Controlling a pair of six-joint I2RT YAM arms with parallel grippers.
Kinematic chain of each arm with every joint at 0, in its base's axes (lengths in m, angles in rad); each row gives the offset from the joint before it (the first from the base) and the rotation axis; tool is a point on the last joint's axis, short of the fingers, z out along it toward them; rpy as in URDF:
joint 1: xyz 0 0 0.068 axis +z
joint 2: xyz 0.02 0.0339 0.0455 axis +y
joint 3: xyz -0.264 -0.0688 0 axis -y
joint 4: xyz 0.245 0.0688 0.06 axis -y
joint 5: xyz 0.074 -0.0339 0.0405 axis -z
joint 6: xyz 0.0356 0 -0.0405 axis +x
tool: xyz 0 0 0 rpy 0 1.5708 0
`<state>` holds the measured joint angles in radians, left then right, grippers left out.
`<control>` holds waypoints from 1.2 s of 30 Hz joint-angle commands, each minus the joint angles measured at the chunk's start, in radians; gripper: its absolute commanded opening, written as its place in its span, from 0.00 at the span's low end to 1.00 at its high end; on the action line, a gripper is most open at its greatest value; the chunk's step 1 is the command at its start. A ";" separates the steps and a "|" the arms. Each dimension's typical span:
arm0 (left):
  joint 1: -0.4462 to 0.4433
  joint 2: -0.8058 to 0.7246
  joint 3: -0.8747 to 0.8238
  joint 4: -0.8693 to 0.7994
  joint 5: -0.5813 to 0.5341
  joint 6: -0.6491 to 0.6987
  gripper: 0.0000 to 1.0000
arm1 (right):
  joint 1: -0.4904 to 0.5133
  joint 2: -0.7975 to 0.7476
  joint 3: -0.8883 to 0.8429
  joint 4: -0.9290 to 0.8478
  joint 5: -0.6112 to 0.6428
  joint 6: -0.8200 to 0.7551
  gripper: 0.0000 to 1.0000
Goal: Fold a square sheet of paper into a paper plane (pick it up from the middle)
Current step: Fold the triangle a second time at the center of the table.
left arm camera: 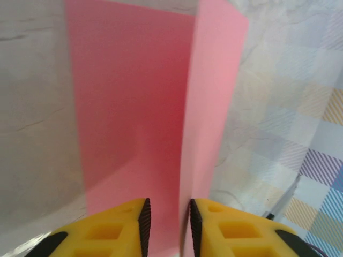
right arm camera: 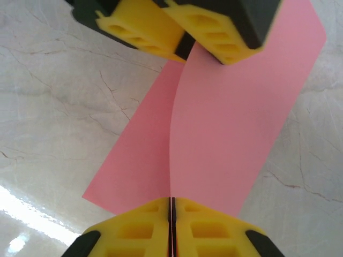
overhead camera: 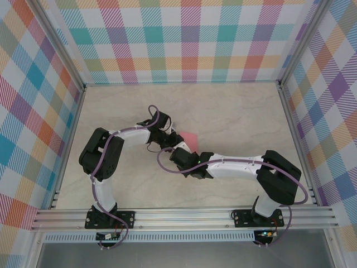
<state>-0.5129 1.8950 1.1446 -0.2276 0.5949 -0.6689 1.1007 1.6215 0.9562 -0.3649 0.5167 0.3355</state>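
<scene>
The square sheet of paper (overhead camera: 188, 137) is salmon pink and folded over, the upper flap's free edge held up above the lower half. My right gripper (right arm camera: 172, 206) is shut on the near end of that edge (right arm camera: 171, 160). At the far end, my left gripper (right arm camera: 185, 48) straddles the edge. In the left wrist view the left gripper (left arm camera: 167, 219) shows a clear gap between its pads, with the paper (left arm camera: 134, 107) standing in it close to the right pad (left arm camera: 194, 225). The paper plane is not finished yet.
Both arms meet over the middle of the marble-patterned table (overhead camera: 234, 111). Checked walls (overhead camera: 189, 39) close off the back and both sides. A metal rail (overhead camera: 184, 218) runs along the near edge.
</scene>
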 commanded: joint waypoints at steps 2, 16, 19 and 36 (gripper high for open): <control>-0.006 -0.114 -0.002 -0.098 -0.120 0.029 0.39 | 0.005 -0.023 0.053 -0.082 0.019 0.086 0.04; 0.012 -0.354 -0.113 -0.194 -0.409 -0.013 0.55 | 0.007 -0.045 0.187 -0.339 0.026 0.420 0.01; 0.014 -0.368 -0.124 -0.195 -0.408 -0.017 0.51 | 0.005 -0.053 0.196 -0.367 0.022 0.457 0.01; -0.055 -0.262 -0.199 -0.023 -0.136 -0.026 0.15 | -0.031 -0.041 0.054 -0.130 -0.201 0.415 0.06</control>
<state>-0.5392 1.6081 0.9569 -0.3035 0.4000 -0.6895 1.0855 1.5890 1.0348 -0.5598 0.3870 0.7479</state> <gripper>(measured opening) 0.156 0.057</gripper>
